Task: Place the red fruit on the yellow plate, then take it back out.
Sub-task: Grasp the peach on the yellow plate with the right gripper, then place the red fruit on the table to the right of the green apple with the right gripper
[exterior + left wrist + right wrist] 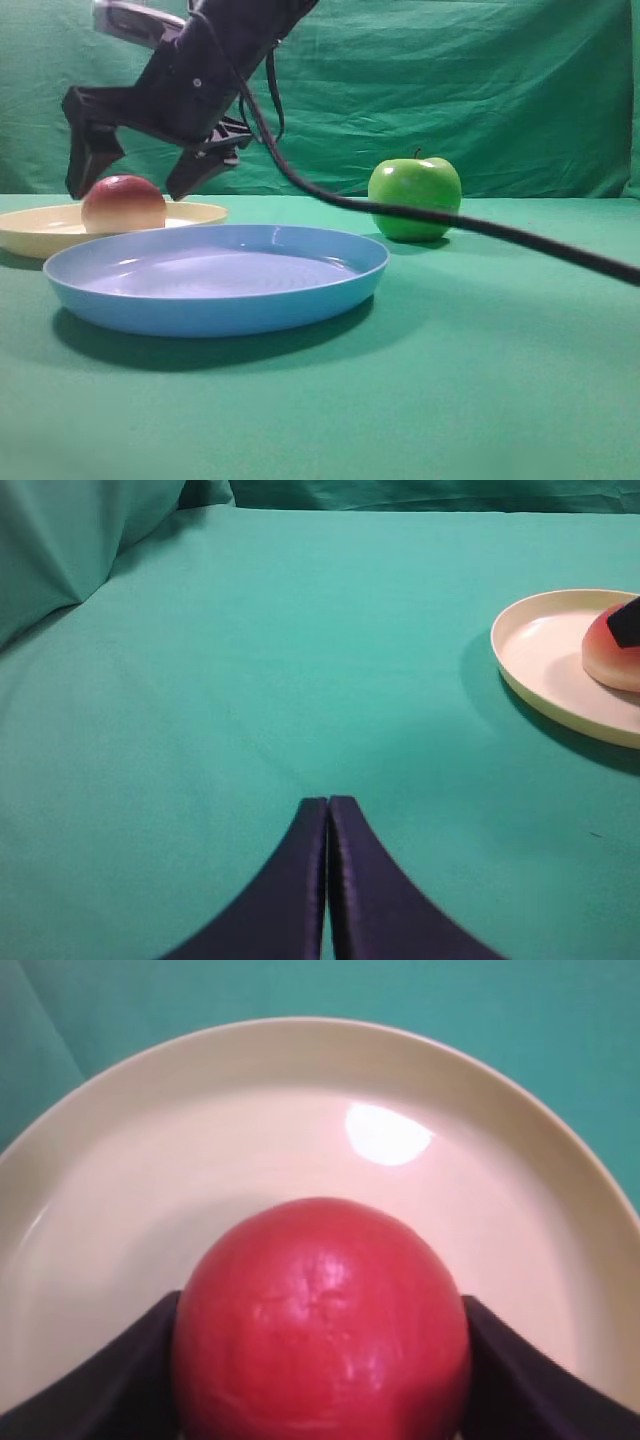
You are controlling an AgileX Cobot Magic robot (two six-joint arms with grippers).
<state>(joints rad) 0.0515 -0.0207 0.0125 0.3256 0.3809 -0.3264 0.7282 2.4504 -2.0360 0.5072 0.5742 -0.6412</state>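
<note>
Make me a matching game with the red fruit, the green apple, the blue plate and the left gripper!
Things:
1. red fruit
2. green apple
3. blue plate
4. left gripper

Descriptions:
A. nothing in it
B. shut, over bare cloth
C. lying on the yellow plate
D. standing on the cloth by itself

Pairs: 1-C, 2-D, 3-A, 4-B
</note>
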